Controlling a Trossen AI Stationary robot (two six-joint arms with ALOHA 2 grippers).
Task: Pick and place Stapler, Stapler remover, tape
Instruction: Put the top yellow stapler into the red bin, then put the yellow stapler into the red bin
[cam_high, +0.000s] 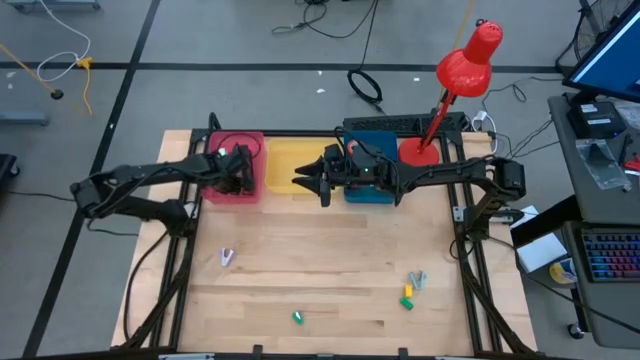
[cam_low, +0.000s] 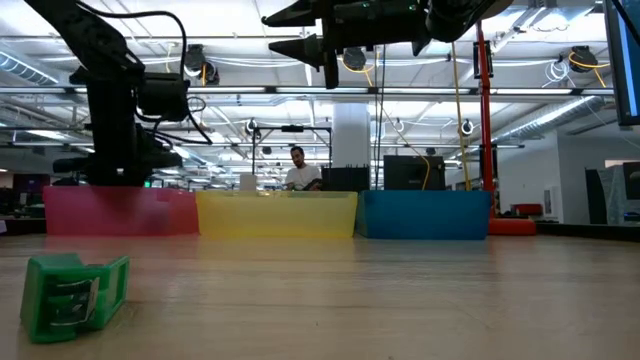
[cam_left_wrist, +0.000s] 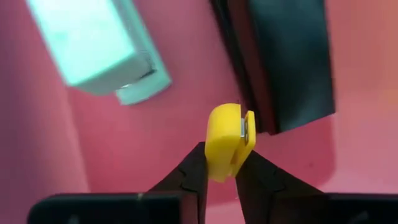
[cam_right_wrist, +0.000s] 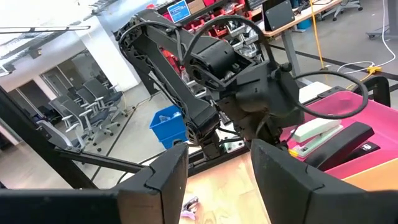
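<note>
Over the pink bin at the back of the wooden table, the left gripper is pinching a small yellow staple remover between its fingertips, holding it just above the bin floor, where a mint-green stapler and a black stapler are already lying. The right gripper is hovering with its fingers apart and empty, high over the yellow bin beside a blue bin. The risk here seems to lie in the release: the grip is sitting on only the bottom end of the remover, so it may be slipping or tipping out crooked, perhaps landing on the black stapler, and the two arms are working close enough together that a wide swing could make them bump. Out on the pale planks, a green staple remover is lying near the front edge, more small items are sitting near the right front and a pale one at the left; no tape rolls are showing. A red desk lamp is leaning over the back corner, and beyond it a person is sitting in a bright open workshop.
</note>
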